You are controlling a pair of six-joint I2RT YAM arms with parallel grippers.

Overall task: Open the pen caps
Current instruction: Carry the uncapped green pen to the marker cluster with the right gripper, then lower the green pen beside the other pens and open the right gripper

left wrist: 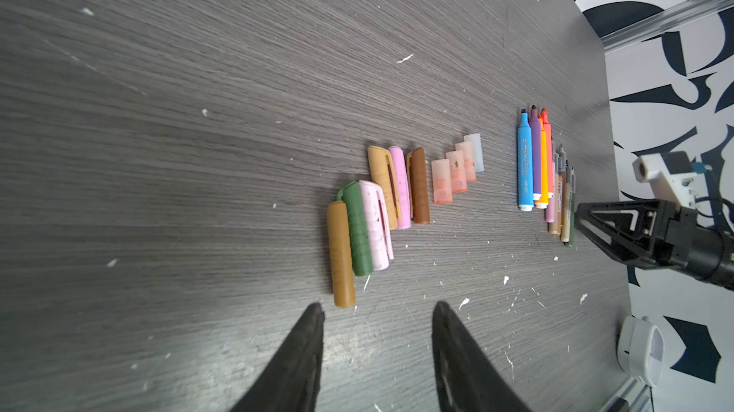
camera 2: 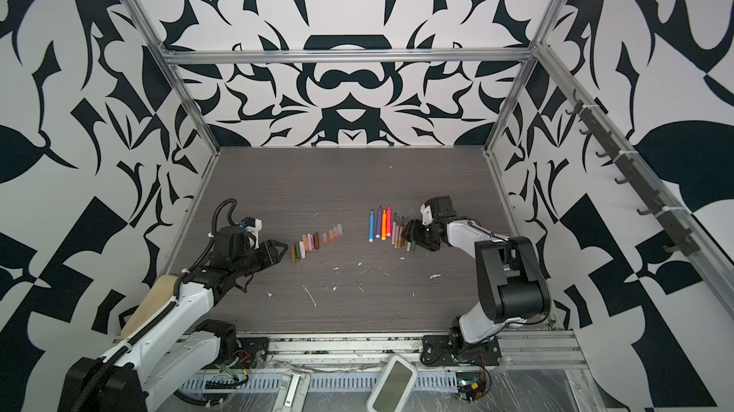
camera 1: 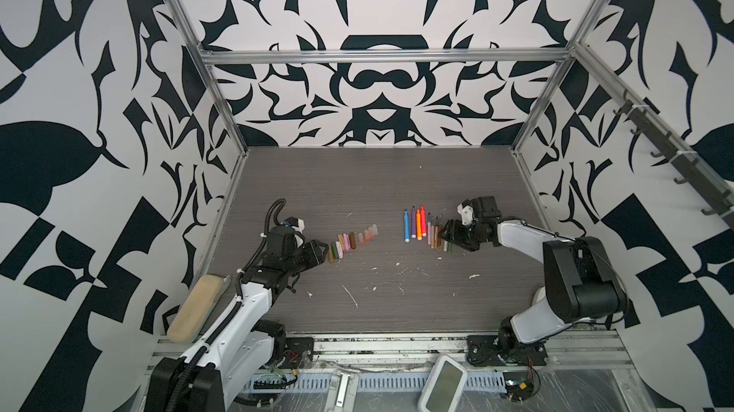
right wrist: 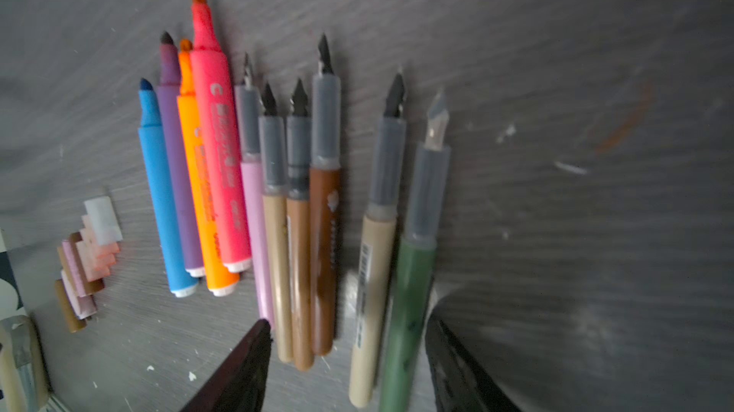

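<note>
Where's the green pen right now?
In both top views, right of centre: the green pen ends the pen row, beside the cream pen, at the right pincer.

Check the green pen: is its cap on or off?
Off. The green pen lies with its nib bare, and a green cap lies apart from it, beside other caps.

place: robot lab cell | cues: aluminium frame (camera 1: 381, 56), patterned walls (camera 1: 381, 0)
</note>
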